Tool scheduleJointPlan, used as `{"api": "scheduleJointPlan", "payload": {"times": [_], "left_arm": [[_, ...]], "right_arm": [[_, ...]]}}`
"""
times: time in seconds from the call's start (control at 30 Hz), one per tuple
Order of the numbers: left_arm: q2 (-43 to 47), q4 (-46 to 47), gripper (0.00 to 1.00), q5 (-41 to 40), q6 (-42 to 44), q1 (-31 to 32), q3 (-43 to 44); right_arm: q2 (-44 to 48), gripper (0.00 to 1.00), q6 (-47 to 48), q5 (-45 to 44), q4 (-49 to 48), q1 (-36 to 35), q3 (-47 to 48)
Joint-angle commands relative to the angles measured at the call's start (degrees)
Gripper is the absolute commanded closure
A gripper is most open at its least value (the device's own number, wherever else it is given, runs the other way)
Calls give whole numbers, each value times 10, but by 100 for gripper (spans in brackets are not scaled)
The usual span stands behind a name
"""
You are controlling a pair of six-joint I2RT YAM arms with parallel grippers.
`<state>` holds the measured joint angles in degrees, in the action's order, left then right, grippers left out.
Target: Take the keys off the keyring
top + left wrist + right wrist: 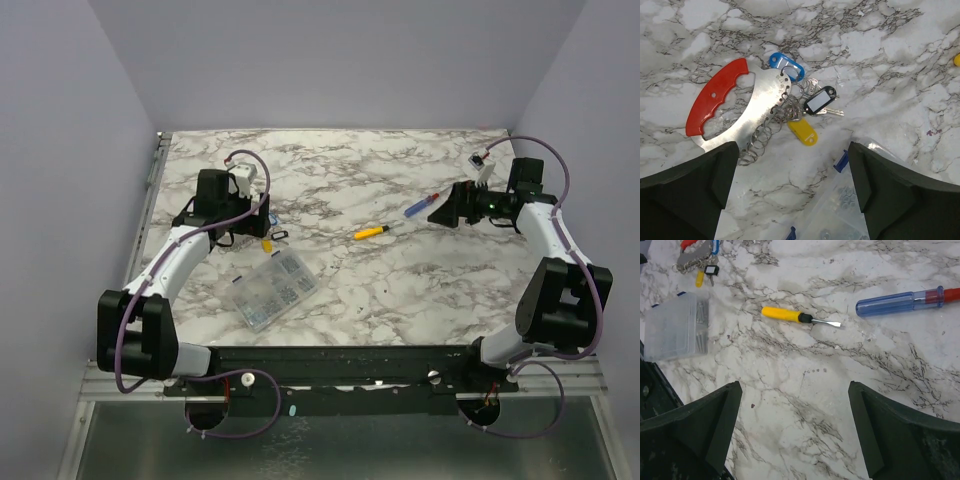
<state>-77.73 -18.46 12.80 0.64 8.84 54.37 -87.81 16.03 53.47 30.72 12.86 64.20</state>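
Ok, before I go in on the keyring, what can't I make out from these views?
Top external: the keyring lies mostly under the left arm; the keys are specks.
Left wrist: keys and small rings overlap, so which key hangs on which ring is unclear; the clear box runs off the bottom edge.
Right wrist: keyring cut by the top edge, blue-and-red screwdriver by the right edge.
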Motion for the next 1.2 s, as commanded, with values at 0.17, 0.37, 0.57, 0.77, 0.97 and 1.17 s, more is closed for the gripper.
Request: {"api": "scheduleJointPlan", "payload": {"times": [0.17,0.37,0.57,0.77,0.97,1.17], "left_arm": [[-54,-58,1,-3,115,-21,72],[-56,-18,13,-140,-1,-22,43],[-49,31,21,-216,-103,-22,-19],[-87,30,26,-244,-162,-22,-19],[-118,30,35,-235,-183,-22,-17],[-118,31,42,-238,-196,-22,-28]], "right_arm": [[9,0,20,13,26,4,10],[11,0,17,6,23,4,9],[9,0,13,5,22,4,8],[10,0,10,1,19,3,7],[9,0,8,-4,17,4,7],[5,0,9,-7,17,3,7]]}}
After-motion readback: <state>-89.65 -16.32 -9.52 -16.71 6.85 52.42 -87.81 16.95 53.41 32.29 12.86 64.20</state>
